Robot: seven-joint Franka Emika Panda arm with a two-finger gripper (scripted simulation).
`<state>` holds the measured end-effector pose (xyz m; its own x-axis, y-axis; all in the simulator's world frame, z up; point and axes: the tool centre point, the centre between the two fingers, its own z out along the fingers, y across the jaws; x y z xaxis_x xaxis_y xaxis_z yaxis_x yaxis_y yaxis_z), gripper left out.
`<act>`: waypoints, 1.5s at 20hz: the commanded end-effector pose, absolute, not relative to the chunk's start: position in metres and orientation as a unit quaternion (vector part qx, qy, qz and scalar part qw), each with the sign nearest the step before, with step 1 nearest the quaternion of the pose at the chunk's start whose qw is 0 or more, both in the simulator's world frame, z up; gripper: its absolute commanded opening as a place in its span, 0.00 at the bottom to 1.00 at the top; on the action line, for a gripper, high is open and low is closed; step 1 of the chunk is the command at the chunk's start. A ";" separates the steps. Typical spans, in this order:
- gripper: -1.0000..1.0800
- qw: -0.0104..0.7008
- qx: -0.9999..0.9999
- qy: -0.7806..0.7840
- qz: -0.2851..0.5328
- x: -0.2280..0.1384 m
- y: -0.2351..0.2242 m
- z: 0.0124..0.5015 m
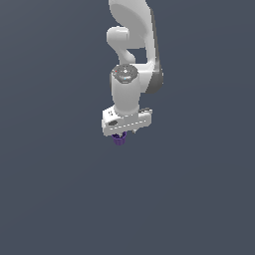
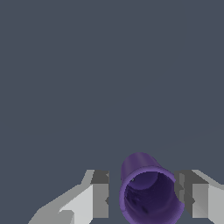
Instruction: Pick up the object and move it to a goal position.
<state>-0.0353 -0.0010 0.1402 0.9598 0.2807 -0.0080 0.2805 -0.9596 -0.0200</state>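
Between the two pale fingers (image 2: 99, 197) of our gripper (image 2: 146, 199) sits the small dark purple cup (image 2: 148, 194), seen in the wrist view with its open mouth turned toward the camera, so we look down into its hollow. Its long axis runs roughly along the line of the fingers rather than across them. One finger appears to touch the cup's side; the other stands just beside it with a narrow gap showing. The fingers are spread apart, not yet clamped on the cup.

From the exterior view, the white Franka arm (image 1: 130, 87) hangs straight down, and the cup (image 1: 118, 139) peeks out just below the gripper (image 1: 121, 133), against a plain dark grey floor (image 1: 199, 199).

We judge that the coming move only needs the fingers to close inward.

No brand, label or writing is legible anywhere, and no goal marker shows.
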 end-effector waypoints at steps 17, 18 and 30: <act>0.62 0.004 -0.928 -0.372 0.002 -0.083 -0.020 0.114; 0.62 0.003 -0.923 -0.384 0.002 -0.086 -0.021 0.113; 0.62 0.001 -0.871 -0.492 0.001 -0.112 -0.028 0.101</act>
